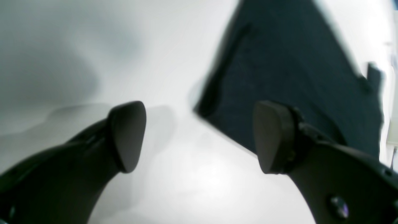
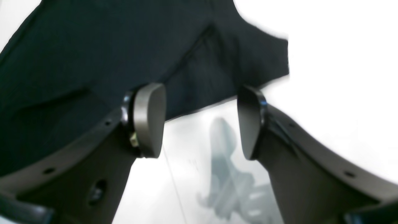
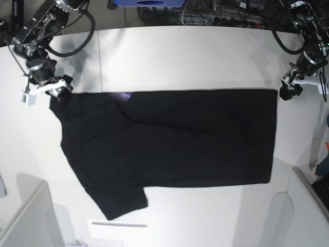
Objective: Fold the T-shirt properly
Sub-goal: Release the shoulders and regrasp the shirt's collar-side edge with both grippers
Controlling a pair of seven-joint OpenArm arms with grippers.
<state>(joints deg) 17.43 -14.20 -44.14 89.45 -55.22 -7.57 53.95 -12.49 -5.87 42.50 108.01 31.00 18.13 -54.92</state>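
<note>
The black T-shirt (image 3: 175,139) lies spread flat on the white table (image 3: 180,56), hem to the right. One sleeve (image 3: 118,200) sticks out at the lower left. The upper left part is folded over, with a small bit of purple print (image 3: 124,94) showing. My left gripper (image 3: 287,93) is open and empty beside the shirt's upper right corner; the left wrist view shows its jaws (image 1: 200,137) wide apart above that corner (image 1: 279,68). My right gripper (image 3: 60,93) is open and empty at the shirt's upper left edge; the right wrist view shows it (image 2: 199,121) over the cloth's edge (image 2: 93,46).
Cables and a blue object (image 3: 149,2) lie beyond the table's far edge. White panels stand at the lower left (image 3: 25,221) and lower right (image 3: 308,206). A white strip (image 3: 115,224) lies near the front below the sleeve.
</note>
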